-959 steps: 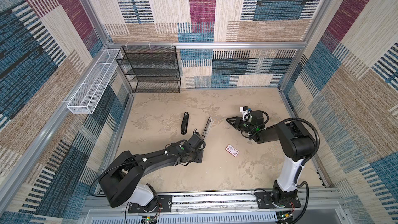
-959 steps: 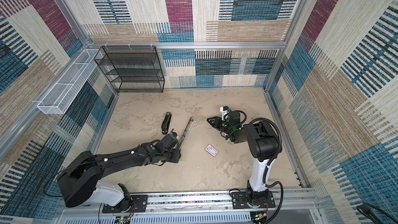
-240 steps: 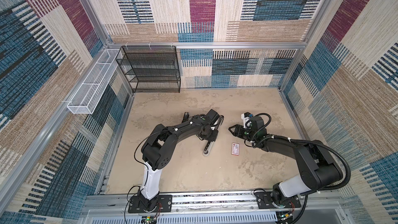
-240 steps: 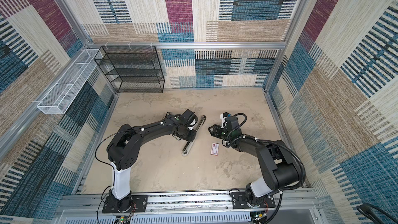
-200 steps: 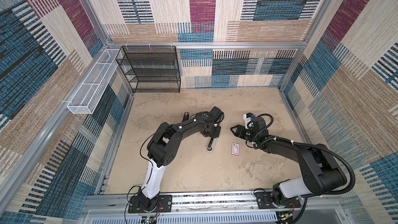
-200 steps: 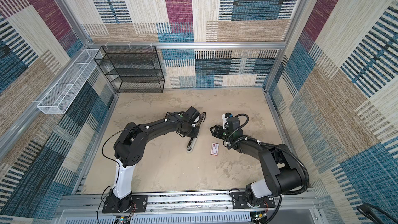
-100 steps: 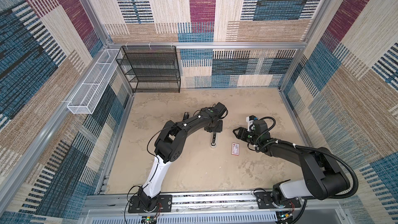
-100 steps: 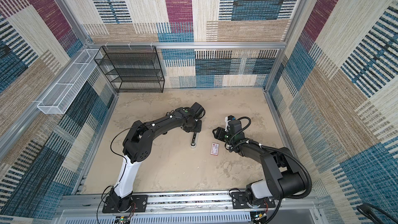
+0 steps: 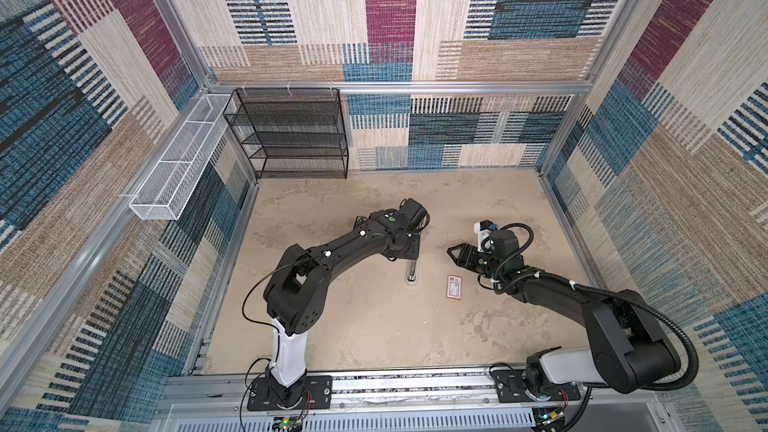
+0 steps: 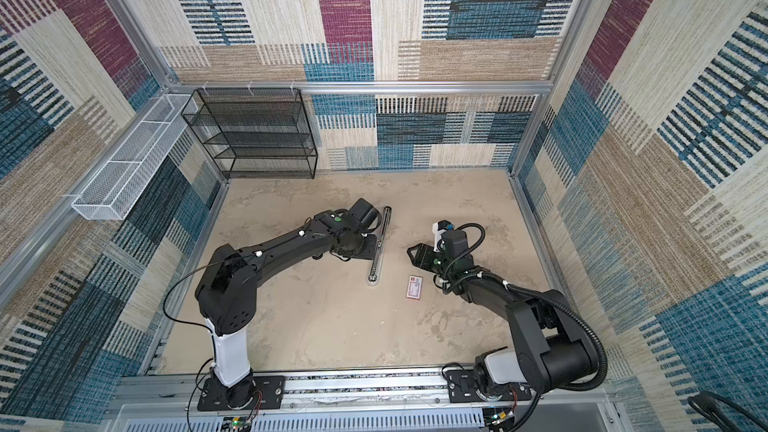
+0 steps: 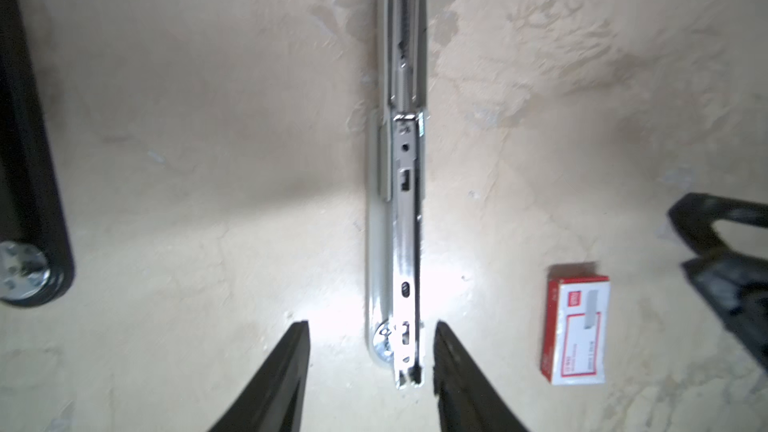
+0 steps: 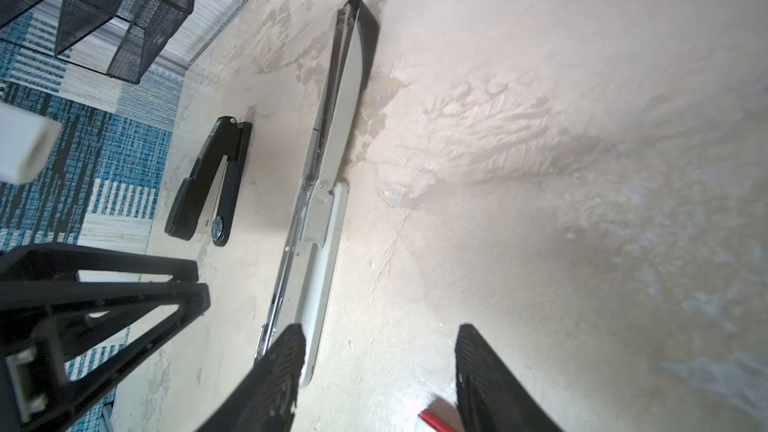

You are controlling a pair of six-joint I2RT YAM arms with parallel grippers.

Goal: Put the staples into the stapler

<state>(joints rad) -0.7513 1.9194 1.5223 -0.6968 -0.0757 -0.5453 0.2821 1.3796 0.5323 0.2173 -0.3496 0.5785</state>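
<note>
Nearest the arms' bases, the box of staples (image 10: 414, 286) is lying flat on the sandy counter (image 10: 332, 326). It is a small white carton with red edges and a red mark, and it is looking shut, so the strips inside are not showing. In both top views it is sitting just right of the near end of the stapler (image 10: 375, 268), apart from it. The stapler is lying unfolded flat, running from near to far, with its bright metal channel facing up at the near end and its dark cover stretching away beyond. The left hand (image 11: 370, 326) is hanging over the stapler with its fingers partly spread. In the left wrist view the tips are flanking the channel's end, with a sliver of counter showing on each side, so it is clasping nothing. A little farther and to the right, the right hand (image 12: 378, 328) is pointing toward the stapler. Its fingers are standing well apart and holding nothing, and a red corner of the box is peeking in beside one finger. Left of the opened stapler, a black stapler (image 12: 208, 184) is lying on the counter, hidden under the left arm in both top views. Farthest off, a black mesh rack (image 9: 291, 135) is standing against the back wall, and a white wire basket (image 9: 178, 172) is hanging on the left wall.
</note>
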